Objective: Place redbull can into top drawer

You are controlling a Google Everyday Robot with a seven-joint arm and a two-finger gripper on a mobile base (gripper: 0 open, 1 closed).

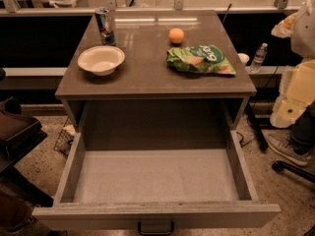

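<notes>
Four things sit on the flat grey-brown tabletop (147, 80) of the cabinet I am looking down on. The slim blue-and-silver metal redbull can (104, 26) stands upright at the far left corner. It is just behind the round, shallow, cream-white bowl (101, 59), near it but not touching. Toward the far middle lies a small round orange (176, 35). Just in front of it and to its right, a crumpled green foil snack bag (201, 59) lies flat, close to the right edge.

Below the tabletop, the wide, deep grey top drawer (155, 178) stands open, pulled out toward me, with its plain floor and side walls in full view. A small dark metal handle (155, 227) sits at the middle of its front panel, at the bottom edge of my view. The redbull can is up on the tabletop, well apart from the top drawer and not inside it.

My claw shows at the right edge of this view, and it is spread wide open.

Off to the right, a clear plastic water bottle (259, 57) stands on a low ledge beyond the cabinet, and a grey shoe (288, 149) rests on the speckled floor. A dark bulky shape (15, 132) at the left edge is something I cannot identify.
</notes>
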